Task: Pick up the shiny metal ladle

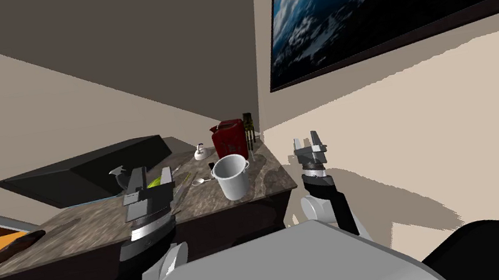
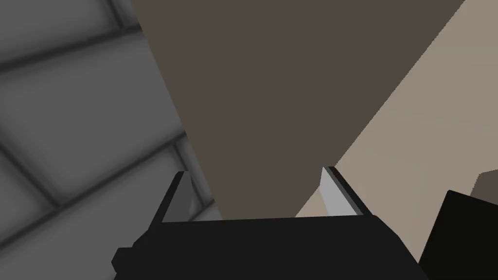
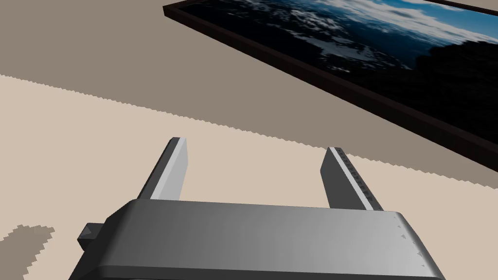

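Your ladle point(image 1: 199, 182) lies on the counter point(image 1: 92, 228), just beside the white pot point(image 1: 231, 176). Left gripper point(image 1: 150, 178) hovers near it, fingers spread, empty. Right gripper point(image 1: 306, 139) is off the counter's end, also spread.

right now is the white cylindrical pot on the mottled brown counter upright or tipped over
Upright: the white cylindrical pot stands on its base on the mottled brown counter, open mouth up.

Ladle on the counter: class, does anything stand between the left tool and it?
Nothing visible blocks it. The left tool, open, hovers over the counter with the ladle just beyond; only thin flat items lie between. The pot stands close on the ladle's far side.
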`<state>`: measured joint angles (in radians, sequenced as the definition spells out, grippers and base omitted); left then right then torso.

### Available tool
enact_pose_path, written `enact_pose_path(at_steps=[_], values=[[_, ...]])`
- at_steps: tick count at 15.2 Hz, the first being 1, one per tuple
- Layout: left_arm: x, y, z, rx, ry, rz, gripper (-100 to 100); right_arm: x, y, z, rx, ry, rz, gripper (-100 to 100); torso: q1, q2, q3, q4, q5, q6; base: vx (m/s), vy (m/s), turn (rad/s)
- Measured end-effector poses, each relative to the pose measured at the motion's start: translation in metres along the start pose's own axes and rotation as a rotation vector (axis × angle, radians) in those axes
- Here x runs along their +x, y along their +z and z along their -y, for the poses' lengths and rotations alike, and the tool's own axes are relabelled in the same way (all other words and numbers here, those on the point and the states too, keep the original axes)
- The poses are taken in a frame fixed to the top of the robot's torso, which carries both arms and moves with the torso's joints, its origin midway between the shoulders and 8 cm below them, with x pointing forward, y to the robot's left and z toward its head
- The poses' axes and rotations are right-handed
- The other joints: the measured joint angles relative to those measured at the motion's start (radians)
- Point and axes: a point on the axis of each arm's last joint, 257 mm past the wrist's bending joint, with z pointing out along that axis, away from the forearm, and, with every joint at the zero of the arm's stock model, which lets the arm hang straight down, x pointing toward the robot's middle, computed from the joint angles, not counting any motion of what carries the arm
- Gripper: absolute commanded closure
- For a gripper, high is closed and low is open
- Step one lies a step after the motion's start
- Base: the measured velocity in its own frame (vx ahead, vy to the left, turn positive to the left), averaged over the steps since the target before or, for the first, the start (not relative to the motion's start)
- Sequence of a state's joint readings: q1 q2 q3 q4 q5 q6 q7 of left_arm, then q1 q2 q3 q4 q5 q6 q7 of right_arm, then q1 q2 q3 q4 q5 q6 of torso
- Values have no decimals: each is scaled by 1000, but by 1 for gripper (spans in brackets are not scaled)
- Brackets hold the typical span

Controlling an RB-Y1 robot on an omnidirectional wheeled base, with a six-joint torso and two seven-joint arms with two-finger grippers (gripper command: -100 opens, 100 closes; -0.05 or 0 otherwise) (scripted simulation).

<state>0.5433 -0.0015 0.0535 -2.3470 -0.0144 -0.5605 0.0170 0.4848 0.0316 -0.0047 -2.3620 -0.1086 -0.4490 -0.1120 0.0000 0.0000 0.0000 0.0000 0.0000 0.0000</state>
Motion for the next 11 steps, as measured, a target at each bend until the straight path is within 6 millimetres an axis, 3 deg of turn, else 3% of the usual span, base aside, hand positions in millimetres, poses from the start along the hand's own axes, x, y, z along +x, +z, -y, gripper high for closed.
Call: enact_pose_path(at_steps=[5, 11], values=[[12, 4, -29, -56, 0, -70, -100, 0, 0, 0, 0, 0, 0, 0, 1, 0, 0, 0, 0, 0, -13, 1, -12], [25, 7, -82, -175, -3, -131, -100, 0, 0, 0, 0, 0, 0, 0, 0, 1, 0, 0, 0, 0, -20, 1, -11]])
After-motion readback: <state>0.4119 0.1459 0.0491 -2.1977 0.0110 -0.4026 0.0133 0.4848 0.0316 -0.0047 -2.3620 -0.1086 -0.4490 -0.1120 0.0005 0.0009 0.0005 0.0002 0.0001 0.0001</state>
